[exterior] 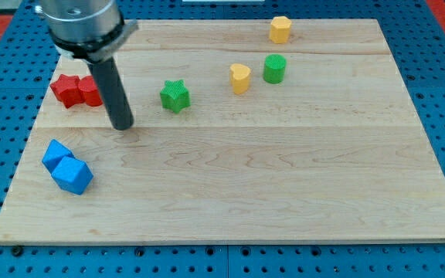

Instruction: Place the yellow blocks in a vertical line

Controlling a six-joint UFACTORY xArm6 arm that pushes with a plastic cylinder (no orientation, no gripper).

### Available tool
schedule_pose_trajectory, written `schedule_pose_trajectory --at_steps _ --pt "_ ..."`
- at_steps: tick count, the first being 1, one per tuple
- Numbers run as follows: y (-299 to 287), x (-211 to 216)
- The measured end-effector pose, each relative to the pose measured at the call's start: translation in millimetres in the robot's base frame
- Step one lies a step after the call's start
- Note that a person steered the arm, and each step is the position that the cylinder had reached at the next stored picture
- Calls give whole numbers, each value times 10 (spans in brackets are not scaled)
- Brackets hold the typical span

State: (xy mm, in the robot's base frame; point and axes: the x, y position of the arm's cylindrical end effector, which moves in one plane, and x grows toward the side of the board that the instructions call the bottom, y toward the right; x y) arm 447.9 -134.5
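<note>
Two yellow blocks lie on the wooden board [284, 170]. A yellow hexagon block [280, 29] sits near the view's top edge, right of centre. A yellow heart-shaped block [240, 78] lies below and left of it, beside a green cylinder [274, 69]. My tip [122, 126] rests on the board at the left, far from both yellow blocks, between the red blocks and the green star [174, 96].
Two red blocks [76, 90] touch each other just left of my rod. Two blue blocks [66, 167] sit together at the lower left. A blue pegboard [439, 93] surrounds the board.
</note>
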Motion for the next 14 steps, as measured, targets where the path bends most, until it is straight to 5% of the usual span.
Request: schedule_pose_trajectory --at_steps 1,3,5,7,8,9,12,14 --pt "792 -12" --pt "2091 -948" --pt "1196 -1370" --pt "1481 -808" --pt "1870 -1104" --pt "2161 -686" --pt "1327 -823" --pt "1584 -396"
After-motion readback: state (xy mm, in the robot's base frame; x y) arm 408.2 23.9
